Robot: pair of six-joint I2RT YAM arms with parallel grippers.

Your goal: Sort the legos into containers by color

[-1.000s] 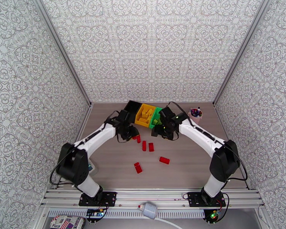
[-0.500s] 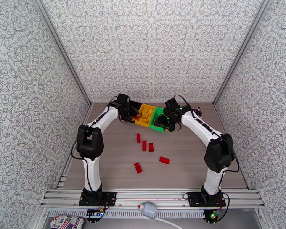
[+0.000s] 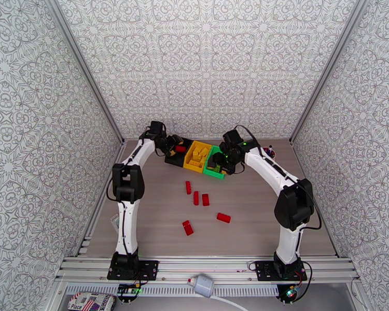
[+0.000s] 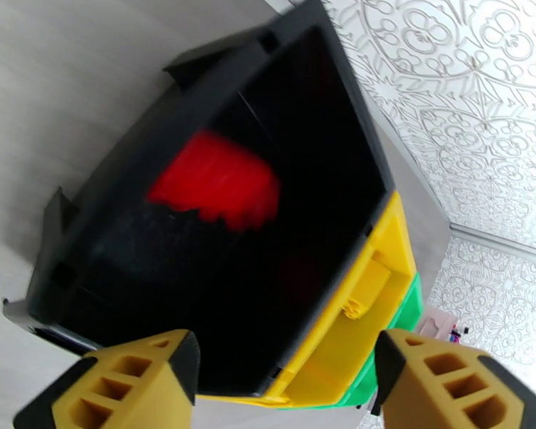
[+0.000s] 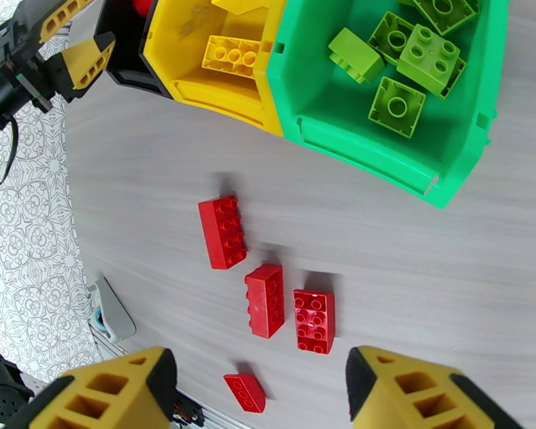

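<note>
The left gripper [image 4: 286,370] is hanging over the black bin [image 4: 196,287], its claw standing wide open and gripping nothing. Inside that bin a red brick [image 4: 214,180] is showing as a blur, so I cannot tell whether it is lying on the floor of the bin. In the top view the left gripper [image 3: 169,146] is sitting at the 9 o'clock end of the row of bins, which is running along the 12 o'clock side of the table [image 3: 256,229].

The yellow bin [image 5: 196,91] is touching the black one at its 3 o'clock side, and the green bin [image 5: 318,94] is touching the yellow one at 3 o'clock again. Yellow bricks [image 5: 232,57] are lying in the yellow bin and light green bricks [image 5: 397,106] in the green one.

The right gripper [image 5: 259,373] is hovering above the green bin's near edge, its claw also spread wide and empty. At 6 o'clock from the bins, five loose red bricks [image 3: 196,198] are lying on the table, three near each other and two [image 3: 223,217] closer to the arms' bases
</note>
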